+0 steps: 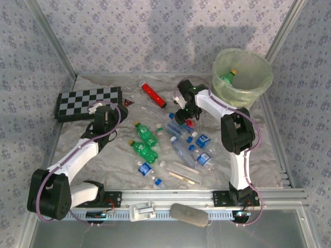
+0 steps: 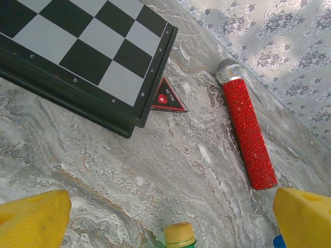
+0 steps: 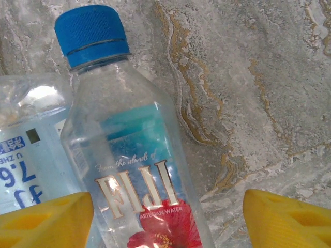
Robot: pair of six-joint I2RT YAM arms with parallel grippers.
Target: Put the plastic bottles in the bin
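Across the marbled grey surface (image 1: 269, 165), the biggest thing is the pale-green bin (image 1: 258, 88) in the far right corner, with one green bottle (image 1: 227, 77) lying inside it.

The right arm (image 1: 235, 134) rises from its base at the near edge, bends at the elbow beside the bin and reaches left to the far side of the bottle heap. The right end effector (image 1: 185, 114) points down at the surface.

The left arm (image 1: 77, 152) stretches from the near left corner towards the chequered board (image 1: 88, 102). The left end effector (image 1: 109, 112) is raised by the board's near right corner.

The other bottles (image 1: 144, 150) lie scattered on the surface between the arms: two green with yellow caps, several clear with blue labels.

At the right wrist, the right end effector (image 3: 168, 217) has its yellow fingers (image 3: 289, 222) apart on either side of a blue-capped bottle (image 3: 134, 170) lying flat. One finger is at the bottle's side and the other stands off it with bare surface between, so nothing is clamped. A second clear bottle (image 3: 26, 144) lies against the first.

At the left wrist, the left end effector (image 2: 170, 212) is spread wide and holds nothing, with a yellow cap (image 2: 179, 235) between its fingers. Beyond lie a red tube (image 2: 248, 132) and a small triangle (image 2: 168, 97) at the board's corner.
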